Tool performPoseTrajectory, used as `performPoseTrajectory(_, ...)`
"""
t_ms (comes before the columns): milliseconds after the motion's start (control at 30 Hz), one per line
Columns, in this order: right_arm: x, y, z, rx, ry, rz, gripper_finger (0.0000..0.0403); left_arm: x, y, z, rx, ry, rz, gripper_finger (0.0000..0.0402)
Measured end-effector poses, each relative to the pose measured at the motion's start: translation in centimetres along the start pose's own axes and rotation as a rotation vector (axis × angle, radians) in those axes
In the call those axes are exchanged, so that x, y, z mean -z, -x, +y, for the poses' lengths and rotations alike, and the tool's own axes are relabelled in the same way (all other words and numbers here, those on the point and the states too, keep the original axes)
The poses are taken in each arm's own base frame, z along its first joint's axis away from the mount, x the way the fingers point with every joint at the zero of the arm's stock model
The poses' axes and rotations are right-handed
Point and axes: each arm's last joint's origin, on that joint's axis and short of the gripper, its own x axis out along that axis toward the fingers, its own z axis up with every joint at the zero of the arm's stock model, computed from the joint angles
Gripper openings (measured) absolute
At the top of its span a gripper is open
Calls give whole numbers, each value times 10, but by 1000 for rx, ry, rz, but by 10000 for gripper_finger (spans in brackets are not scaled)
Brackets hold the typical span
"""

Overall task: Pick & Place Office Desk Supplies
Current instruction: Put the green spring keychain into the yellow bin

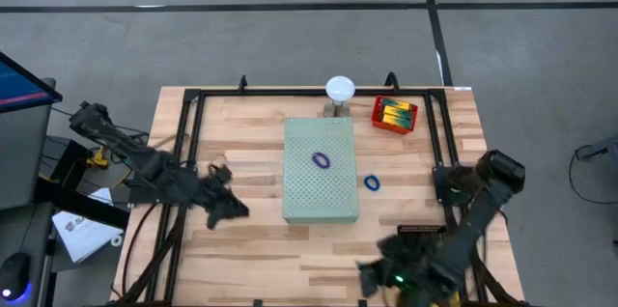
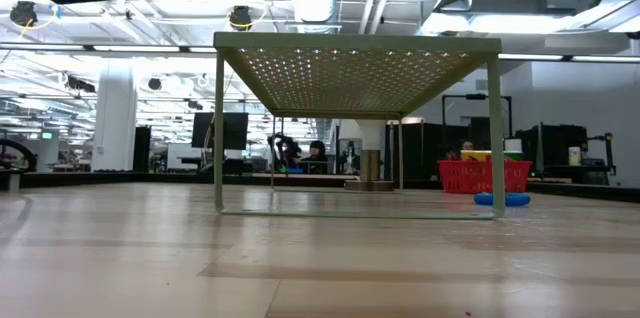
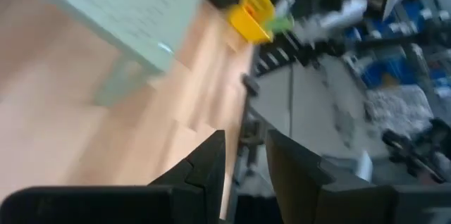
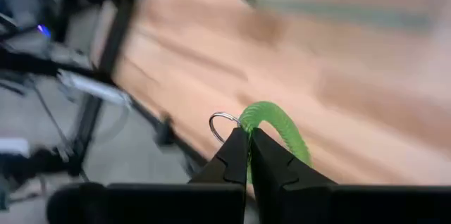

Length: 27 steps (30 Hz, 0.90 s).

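My right end effector (image 4: pixel 248 134) is pinched shut on a green coiled band (image 4: pixel 276 131) with a small metal ring, held over the near right edge of the table (image 1: pixel 251 239). My left end effector (image 3: pixel 243 146) sits slightly parted and empty over the table's left side, though its wrist view is blurred. A purple band (image 1: pixel 321 160) lies on the perforated board (image 1: pixel 321 201), a blue band (image 1: pixel 372 183) lies on the table just right of it, and the red basket (image 1: pixel 394 124) sits at the back.
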Motion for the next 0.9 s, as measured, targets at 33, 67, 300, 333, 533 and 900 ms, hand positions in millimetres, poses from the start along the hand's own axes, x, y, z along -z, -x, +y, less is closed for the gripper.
performPoseTrajectory(33,7,6,-6,22,-11,24,0,-2,9,2,-16,0,-30,99)
performPoseTrajectory(67,13,13,-11,43,-24,49,0,-5,18,4,-30,2,-68,99)
performPoseTrajectory(300,42,47,-42,232,-1,248,0,-20,69,19,-116,29,-392,99)
performPoseTrajectory(333,44,49,-45,268,12,282,0,-22,75,20,-123,24,-426,99)
performPoseTrajectory(533,50,62,-60,406,73,369,0,-28,87,27,-152,31,-509,99)
performPoseTrajectory(900,61,64,-85,537,140,440,0,-26,72,26,-202,12,-469,99)
